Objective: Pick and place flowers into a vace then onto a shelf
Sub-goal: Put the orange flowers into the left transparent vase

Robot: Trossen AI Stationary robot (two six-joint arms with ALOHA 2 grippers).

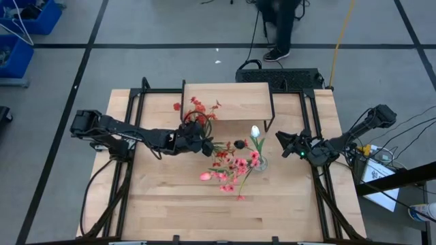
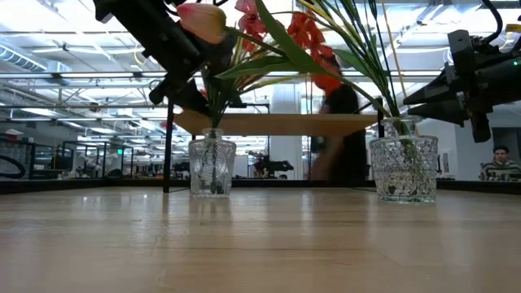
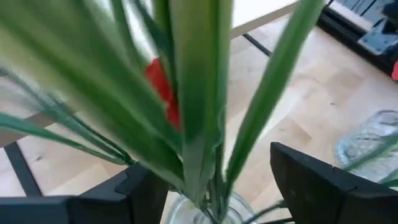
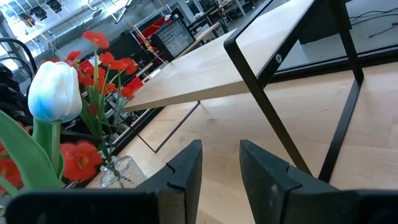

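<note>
While our left pincer (image 1: 201, 141) straddles the upright flowers (image 1: 197, 109) before the shelf (image 1: 227, 101), our right pincer (image 1: 282, 141) waits apart.

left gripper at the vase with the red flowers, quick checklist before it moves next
1. Left gripper around the stems above the glass vase: ok, its fingers flank the stems.
2. Firm grip on the stems: not yet.
3. Vase upright on the table: ok.
4. Red flowers seated in the vase: ok.
5. Shelf top free for a vase: ok.
6. Right gripper apart from the second vase: ok, open beside it.
</note>
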